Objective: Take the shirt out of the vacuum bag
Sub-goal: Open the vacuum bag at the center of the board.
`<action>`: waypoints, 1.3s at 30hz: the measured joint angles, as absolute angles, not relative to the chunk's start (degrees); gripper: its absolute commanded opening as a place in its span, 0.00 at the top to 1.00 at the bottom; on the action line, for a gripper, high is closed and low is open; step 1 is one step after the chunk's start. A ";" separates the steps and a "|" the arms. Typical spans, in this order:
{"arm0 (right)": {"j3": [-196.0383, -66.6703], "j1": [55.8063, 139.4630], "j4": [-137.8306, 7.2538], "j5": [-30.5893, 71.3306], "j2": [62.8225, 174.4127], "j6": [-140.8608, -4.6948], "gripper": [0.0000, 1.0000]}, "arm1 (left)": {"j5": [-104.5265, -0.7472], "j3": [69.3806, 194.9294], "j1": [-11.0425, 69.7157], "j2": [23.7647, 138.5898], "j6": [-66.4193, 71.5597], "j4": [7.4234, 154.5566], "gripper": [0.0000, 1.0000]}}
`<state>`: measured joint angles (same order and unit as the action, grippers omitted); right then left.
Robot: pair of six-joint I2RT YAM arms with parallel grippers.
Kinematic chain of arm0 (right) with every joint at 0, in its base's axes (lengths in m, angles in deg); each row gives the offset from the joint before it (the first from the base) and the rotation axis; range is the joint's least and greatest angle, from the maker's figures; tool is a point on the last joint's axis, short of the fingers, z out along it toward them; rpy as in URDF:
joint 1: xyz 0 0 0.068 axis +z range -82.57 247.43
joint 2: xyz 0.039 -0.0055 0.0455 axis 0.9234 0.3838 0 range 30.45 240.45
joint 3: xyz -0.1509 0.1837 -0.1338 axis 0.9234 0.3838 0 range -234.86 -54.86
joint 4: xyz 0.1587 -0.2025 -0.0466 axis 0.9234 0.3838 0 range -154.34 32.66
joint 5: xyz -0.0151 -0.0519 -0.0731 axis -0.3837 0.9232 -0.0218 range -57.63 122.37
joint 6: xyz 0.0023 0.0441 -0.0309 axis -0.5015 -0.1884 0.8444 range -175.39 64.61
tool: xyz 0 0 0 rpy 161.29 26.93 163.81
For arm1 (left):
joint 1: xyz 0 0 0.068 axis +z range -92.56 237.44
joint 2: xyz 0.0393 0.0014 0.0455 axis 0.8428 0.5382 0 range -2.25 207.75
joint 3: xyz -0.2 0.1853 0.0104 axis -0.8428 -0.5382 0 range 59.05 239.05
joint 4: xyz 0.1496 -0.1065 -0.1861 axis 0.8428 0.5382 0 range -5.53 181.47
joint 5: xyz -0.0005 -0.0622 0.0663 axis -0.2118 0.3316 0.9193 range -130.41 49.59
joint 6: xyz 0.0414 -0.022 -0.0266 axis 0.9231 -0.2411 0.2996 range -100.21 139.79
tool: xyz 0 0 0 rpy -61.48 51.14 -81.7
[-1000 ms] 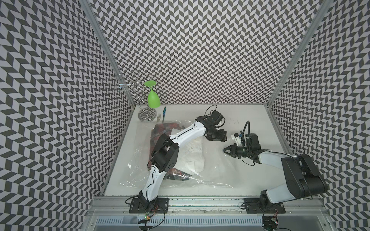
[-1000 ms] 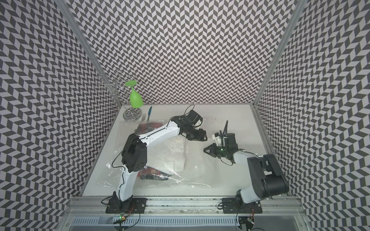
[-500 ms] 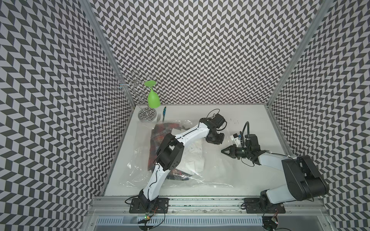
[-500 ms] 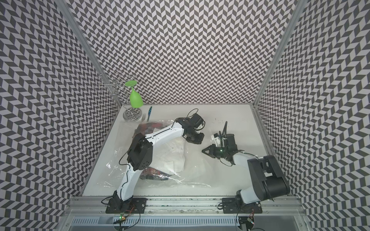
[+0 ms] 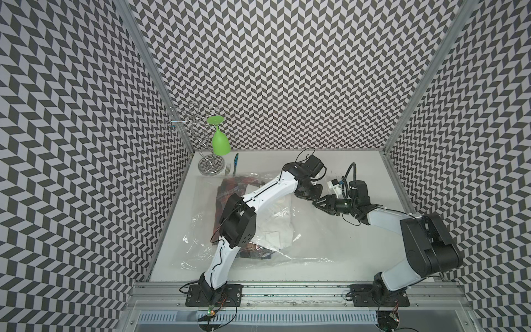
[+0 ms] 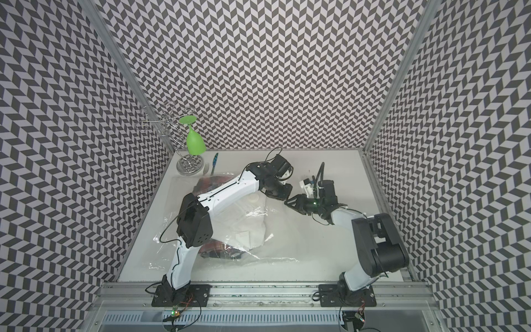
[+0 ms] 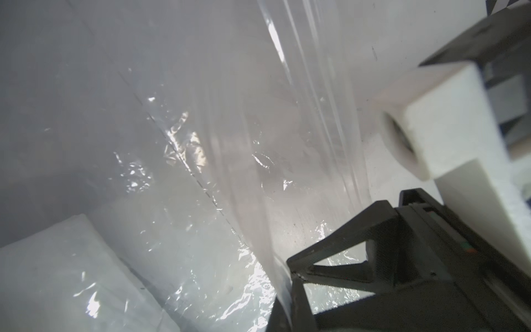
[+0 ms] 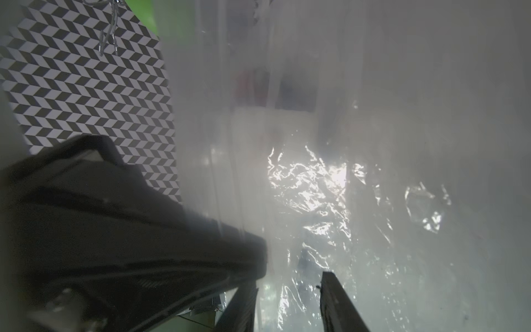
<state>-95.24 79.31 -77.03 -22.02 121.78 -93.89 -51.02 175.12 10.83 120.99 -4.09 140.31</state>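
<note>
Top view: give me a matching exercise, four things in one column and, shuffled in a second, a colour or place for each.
Things:
1 glass
2 fork
3 shirt
4 bag

Descriptions:
A clear, lying flat
B green, hanging upside down
C inside the bag
D beside the base of the rack

Pairs: 1-B, 2-D, 3-C, 4-A

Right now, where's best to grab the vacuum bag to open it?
Probably pinch the vacuum bag by its ribbed zip edge, coming from the robot's right: that lip is thin and bare, while the shirts bulk up the opposite end.
</note>
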 measured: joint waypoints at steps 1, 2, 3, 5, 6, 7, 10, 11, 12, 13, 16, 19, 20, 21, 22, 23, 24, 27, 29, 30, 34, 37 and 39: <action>-95.68 79.31 -77.64 -22.68 122.35 -94.27 0.60 | -50.65 174.93 10.87 120.57 -4.11 140.31 1.00; -96.01 79.31 -78.12 -23.14 122.79 -94.55 0.60 | -50.32 174.79 10.93 120.27 -4.15 140.33 1.00; -96.36 79.31 -78.58 -23.66 123.29 -94.90 0.60 | -50.04 174.62 11.00 120.03 -4.26 140.33 1.00; -96.95 79.33 -79.15 -24.29 124.23 -95.34 0.60 | -49.45 174.60 11.09 119.94 -4.33 140.37 1.00; -97.26 79.33 -79.15 -24.51 124.71 -95.45 0.60 | -49.23 174.60 11.13 119.94 -4.37 140.37 1.00; -97.61 79.33 -78.99 -24.78 125.17 -95.45 0.60 | -48.99 174.60 11.13 119.94 -4.50 140.46 1.00; -99.46 79.42 -75.34 -23.20 126.59 -94.53 0.60 | -48.92 174.88 11.22 119.85 -4.94 140.96 1.00; -100.12 79.42 -73.55 -22.17 126.83 -93.96 0.60 | -49.05 175.10 11.18 119.79 -5.16 141.18 1.00; -100.62 79.42 -71.76 -20.47 126.81 -93.26 0.60 | -49.16 175.32 11.09 119.68 -5.38 141.38 1.00; -101.04 79.42 -69.86 -18.57 126.63 -92.80 0.60 | -49.42 175.67 11.00 119.57 -5.51 141.77 1.00; -101.95 79.42 -64.24 -12.49 125.35 -91.34 0.60 | -50.65 177.92 10.63 119.57 -5.82 142.69 1.00; -102.41 79.42 -59.65 -6.87 123.38 -90.20 0.60 | -51.96 180.39 10.30 119.41 -6.27 143.04 1.00; -102.52 79.42 -58.56 -5.32 122.98 -89.87 0.60 | -52.31 181.13 10.24 119.33 -6.60 143.21 1.00; -102.68 79.42 -57.46 -3.75 122.77 -89.54 0.60 | -52.59 181.85 10.21 119.20 -6.80 143.41 1.00; -102.83 79.42 -56.55 -2.48 122.72 -89.20 0.60 | -52.90 182.66 10.19 119.04 -6.91 143.63 1.00; -102.96 79.42 -55.69 -1.39 122.72 -88.98 0.60 | -53.16 183.38 10.19 119.00 -7.04 143.89 1.00; -103.09 79.42 -54.84 -0.40 122.72 -88.71 0.60 | -53.36 184.13 10.21 118.93 -7.15 144.15 1.00; -103.75 79.42 -52.59 1.82 122.72 -87.84 0.60 | -54.14 185.81 10.21 118.30 -7.65 144.90 1.00; -104.14 79.42 -52.11 2.20 122.72 -87.51 0.60 | -54.71 186.16 10.21 117.56 -8.20 145.18 1.00; -104.23 79.42 -52.37 1.87 122.72 -87.45 0.59 | -54.98 186.36 10.21 117.14 -8.37 145.29 1.00; -104.23 79.42 -54.64 -3.09 122.31 -87.91 0.58 | -55.35 186.38 10.19 116.07 -8.42 145.49 1.00; -104.27 79.42 -57.03 -8.27 121.48 -88.28 0.58 | -55.32 186.38 10.19 115.74 -8.39 145.57 1.00; -104.84 79.42 -57.49 -11.07 121.37 -88.45 0.58 | -55.35 186.38 10.19 115.72 -8.39 145.64 1.00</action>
